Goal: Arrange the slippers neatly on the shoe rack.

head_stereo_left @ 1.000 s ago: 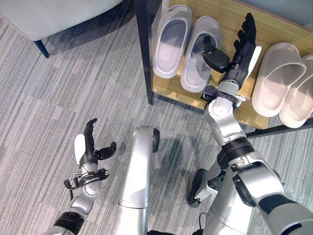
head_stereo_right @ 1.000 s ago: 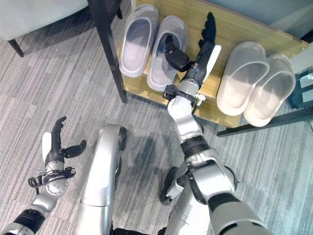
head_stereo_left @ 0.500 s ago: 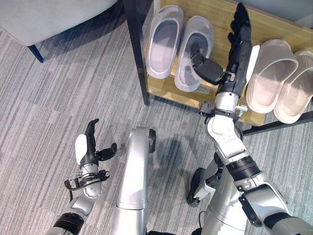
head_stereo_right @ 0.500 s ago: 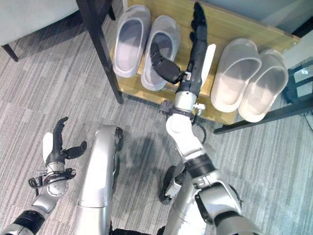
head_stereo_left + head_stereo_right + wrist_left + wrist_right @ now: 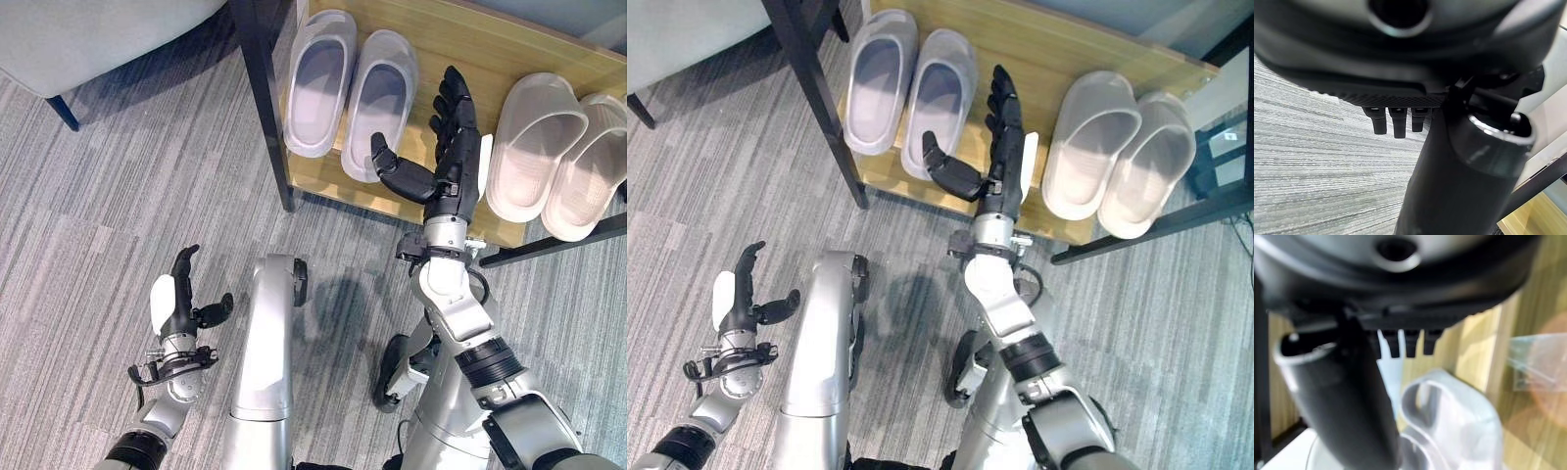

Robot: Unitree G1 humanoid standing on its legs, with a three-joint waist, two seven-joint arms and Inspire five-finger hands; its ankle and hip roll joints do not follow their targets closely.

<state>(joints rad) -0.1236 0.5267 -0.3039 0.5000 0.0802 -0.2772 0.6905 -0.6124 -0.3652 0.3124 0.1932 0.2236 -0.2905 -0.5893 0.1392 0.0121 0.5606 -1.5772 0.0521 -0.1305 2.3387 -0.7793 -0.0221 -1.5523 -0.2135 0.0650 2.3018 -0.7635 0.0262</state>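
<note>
While the right hand [image 5: 453, 162] is raised over the wooden shoe rack [image 5: 509, 54] in the left eye view, its fingers are straight and spread, its thumb stands out toward the lilac slippers [image 5: 350, 93], and it holds nothing. The lilac slippers lie side by side at the left end of the rack shelf, just beside the black rack post [image 5: 260, 108], with their heels near the front edge. The beige slippers [image 5: 560, 157] lie side by side at the right end of the same shelf, and the hand is above the bare wood between the two pairs, apart from both. The left hand [image 5: 176, 305] is low over the grey carpet [image 5: 98, 215], well apart from the rack, with fingers relaxed and empty. A grey sofa [image 5: 88, 34] stands at the far left corner of the carpet. The right eye view shows the same arrangement. In the left wrist view, short dark fingertips [image 5: 1394, 126] point over the carpet and grip nothing. In the right wrist view, the fingertips [image 5: 1409, 348] hang free above the wood of the shelf, and a lilac slipper [image 5: 1454, 426] lies below them, not touched.
</note>
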